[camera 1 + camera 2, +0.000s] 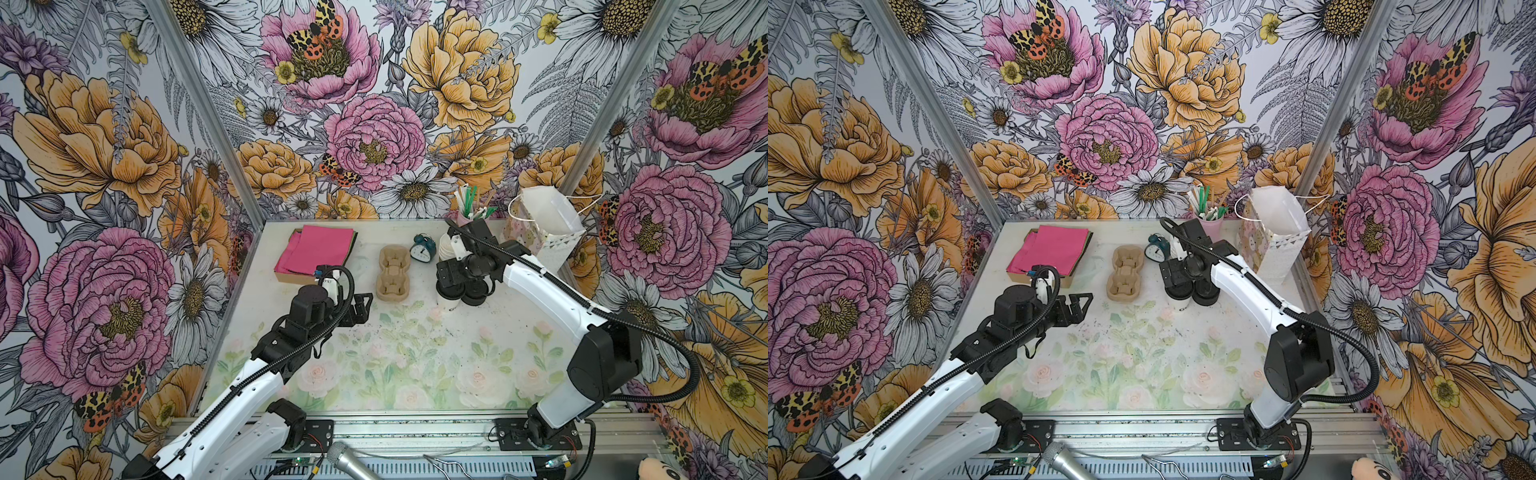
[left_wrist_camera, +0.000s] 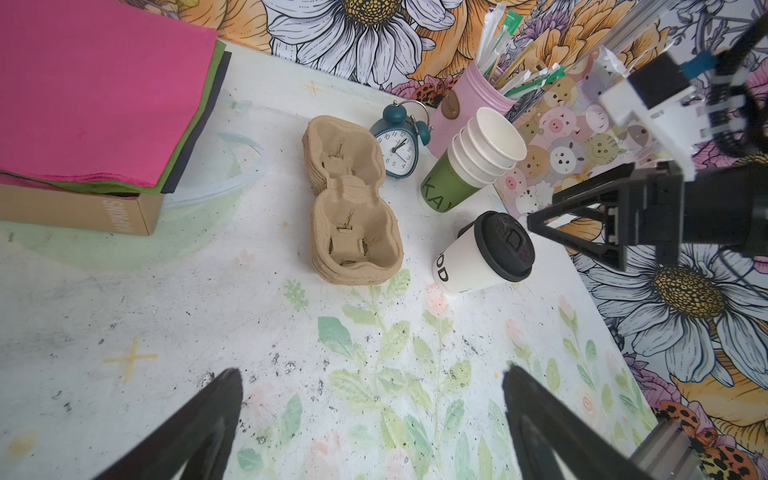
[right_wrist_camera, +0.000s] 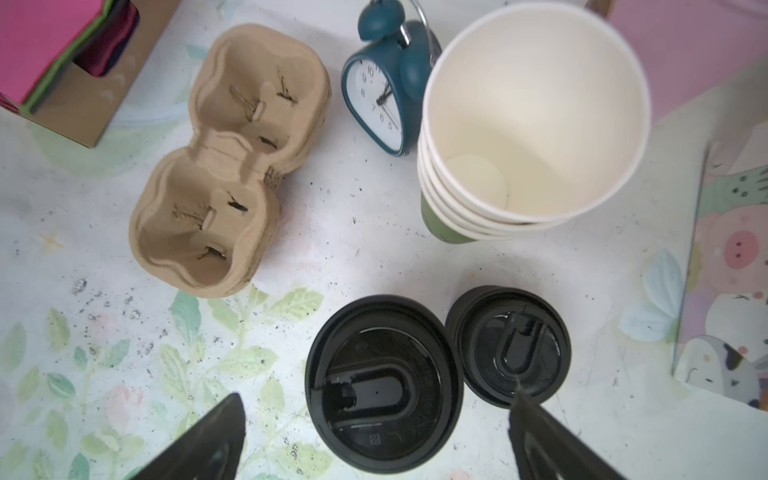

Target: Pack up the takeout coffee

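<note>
- Coffee, small white paper cup with round black plastic lid (image 2: pixel 484 253), stands upright on the floral tabletop (image 2: pixel 124 311), long axis vertical, lid up.
- Right gripper (image 3: pixel 376 411) hangs over its lid, jaws apart, empty.
- Squat pile of black lids (image 3: pixel 509 345) just beside it.
- Left gripper (image 2: pixel 370 374) spread, empty.

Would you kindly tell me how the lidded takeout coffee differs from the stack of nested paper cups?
The takeout coffee is one cup closed by a black lid; the stack of nested paper cups is several, open on top. The takeout coffee's wall is white with black lettering; the stack's bottom cup is green. The takeout coffee stands beside the pile of black lids; the stack, beside the alarm clock. Both stand upright.
</note>
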Robot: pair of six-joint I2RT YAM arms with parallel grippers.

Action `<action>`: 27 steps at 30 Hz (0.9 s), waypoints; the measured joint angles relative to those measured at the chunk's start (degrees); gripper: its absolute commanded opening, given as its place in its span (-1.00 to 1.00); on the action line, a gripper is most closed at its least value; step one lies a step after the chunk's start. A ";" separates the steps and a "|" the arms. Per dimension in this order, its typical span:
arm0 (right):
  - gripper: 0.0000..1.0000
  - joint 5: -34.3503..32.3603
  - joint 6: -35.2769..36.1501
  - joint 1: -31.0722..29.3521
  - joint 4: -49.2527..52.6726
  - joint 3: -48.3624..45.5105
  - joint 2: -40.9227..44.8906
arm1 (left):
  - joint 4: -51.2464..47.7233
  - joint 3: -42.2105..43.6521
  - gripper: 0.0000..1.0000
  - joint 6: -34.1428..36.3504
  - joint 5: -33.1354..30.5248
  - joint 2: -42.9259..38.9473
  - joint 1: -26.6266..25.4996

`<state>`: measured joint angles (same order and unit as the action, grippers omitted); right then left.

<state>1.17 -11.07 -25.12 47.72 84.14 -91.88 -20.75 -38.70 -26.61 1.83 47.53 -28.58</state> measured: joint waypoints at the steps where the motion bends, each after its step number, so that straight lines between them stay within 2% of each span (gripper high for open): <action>1: 0.99 -0.02 -0.35 -0.39 0.00 0.92 0.66 | 0.00 -0.02 0.98 0.00 0.00 0.13 0.00; 4: 0.98 -0.90 -1.55 -1.97 0.02 4.00 1.68 | 0.39 -0.02 0.97 0.00 0.02 0.96 0.02; 9: 0.89 -2.99 -4.76 -8.02 -0.22 10.64 -0.61 | 0.81 -0.02 0.98 -0.02 0.11 1.97 0.92; 17: 0.88 -8.52 -12.28 -14.25 -0.85 22.58 -16.11 | 0.90 0.09 0.98 -0.04 0.68 0.94 2.47; 22: 0.77 -10.62 -16.81 -15.80 -0.83 27.87 -25.40 | 1.27 0.76 0.98 -0.07 1.88 -1.16 4.20; 27: 0.62 -12.31 -22.77 -16.00 -0.83 30.36 -30.42 | 1.29 1.01 0.98 -0.28 2.93 -1.86 5.35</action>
<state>-11.14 -33.85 -41.12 46.89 114.50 -122.30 -19.46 -37.69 -26.89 4.75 45.67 -23.22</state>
